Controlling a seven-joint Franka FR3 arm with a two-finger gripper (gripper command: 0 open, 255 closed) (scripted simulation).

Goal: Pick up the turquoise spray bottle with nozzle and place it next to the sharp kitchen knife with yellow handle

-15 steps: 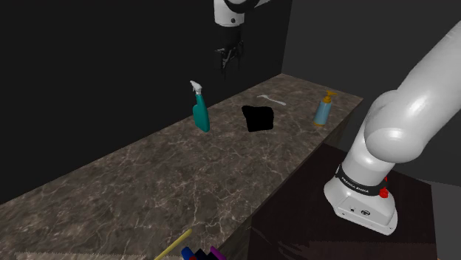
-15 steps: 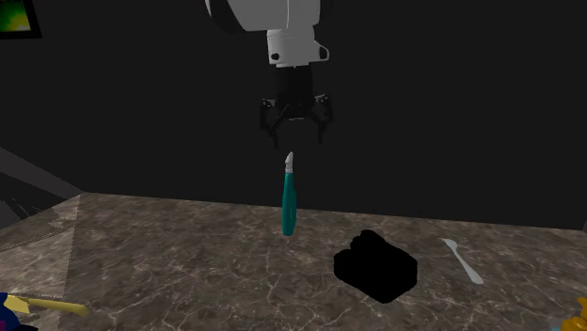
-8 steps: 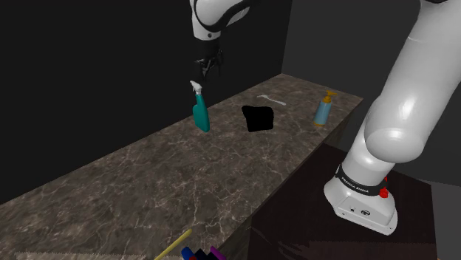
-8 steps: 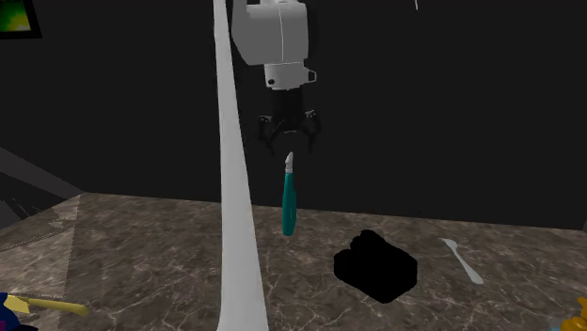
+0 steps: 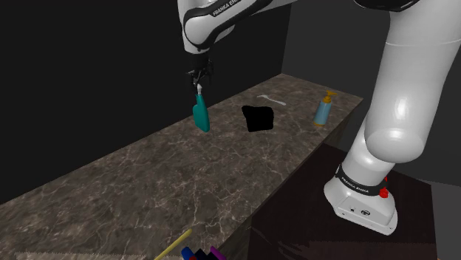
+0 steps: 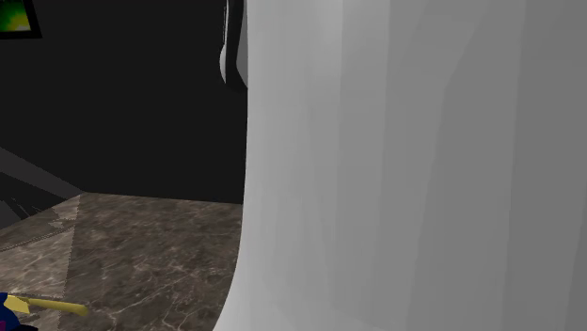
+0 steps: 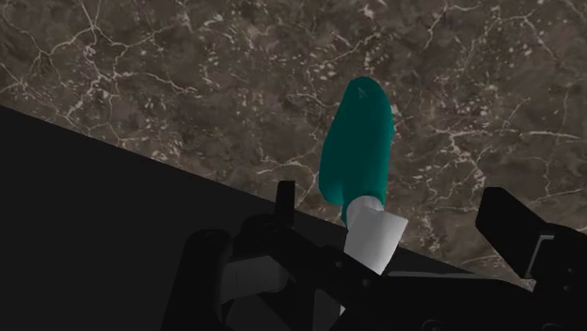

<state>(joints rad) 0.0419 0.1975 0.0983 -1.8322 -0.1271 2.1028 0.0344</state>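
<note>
Shoulder view: the turquoise spray bottle (image 5: 200, 116) stands upright on the marbled tabletop (image 5: 148, 173), with the claw (image 5: 199, 77) directly over its top. Wrist view: the claw's fingers stand apart on either side of the white nozzle (image 7: 376, 237), not clasping it. The yellow-handled knife (image 5: 173, 245) lies well apart, at the tabletop's near end.

The tabletop (image 5: 148, 177) is a long dark brown slab with pale marble veining. A turquoise spray bottle (image 5: 200, 117) stands on it near the far edge. Toward the shoulder view's right of the bottle are a shapeless black object (image 5: 258, 118), a white utensil (image 5: 271, 100) and a standing blue pump bottle (image 5: 323, 111). A yellow knife handle (image 5: 173, 245) lies at the near end.
</note>
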